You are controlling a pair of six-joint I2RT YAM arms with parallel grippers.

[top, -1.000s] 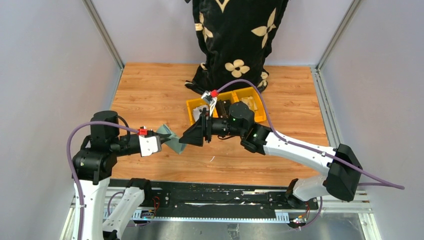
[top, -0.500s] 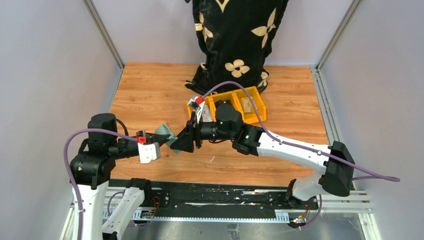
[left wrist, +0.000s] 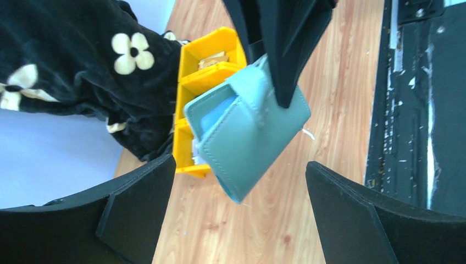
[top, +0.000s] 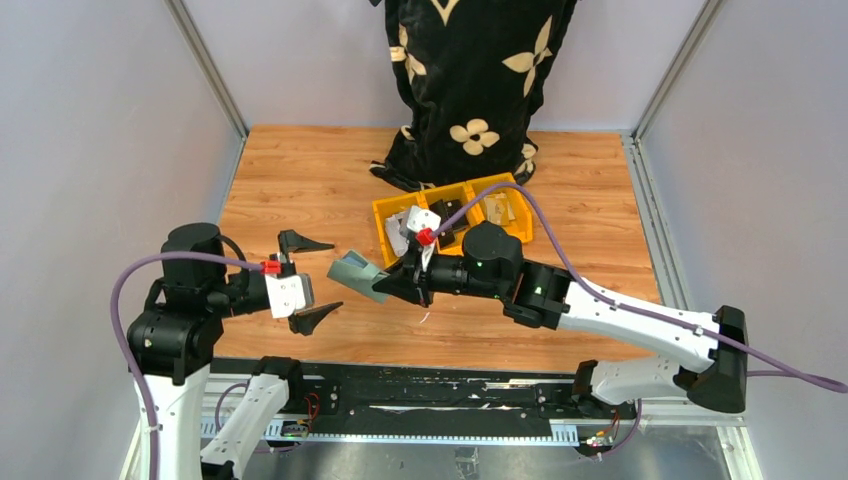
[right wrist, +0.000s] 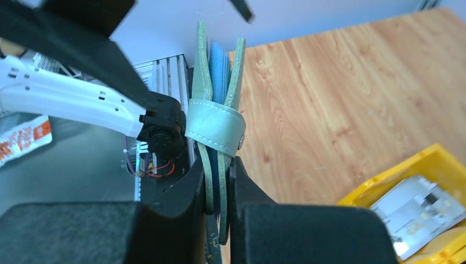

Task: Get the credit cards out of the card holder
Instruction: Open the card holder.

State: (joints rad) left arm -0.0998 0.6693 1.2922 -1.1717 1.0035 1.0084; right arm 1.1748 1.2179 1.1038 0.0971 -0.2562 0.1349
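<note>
The pale teal card holder [top: 356, 271] hangs folded above the wooden table, held at its right end by my right gripper [top: 392, 284], which is shut on it. In the right wrist view the holder [right wrist: 215, 124] stands edge-on between the jaws, its tab strap wrapped over both leaves. The credit cards [right wrist: 220, 63] show only as thin blue edges between those leaves. My left gripper [top: 334, 276] stands wide open just left of the holder and does not touch it. From the left wrist, the holder [left wrist: 247, 129] floats between the spread fingers of the left gripper [left wrist: 240, 165].
Yellow bins [top: 517, 207] holding small packets stand on the table just behind the right arm. A black cloth with cream flowers [top: 465, 80] hangs at the back. Grey walls close both sides, and a black rail runs along the near edge.
My left gripper has let go of the card holder and opened wide. The right gripper has shut on the holder and now carries it alone.
</note>
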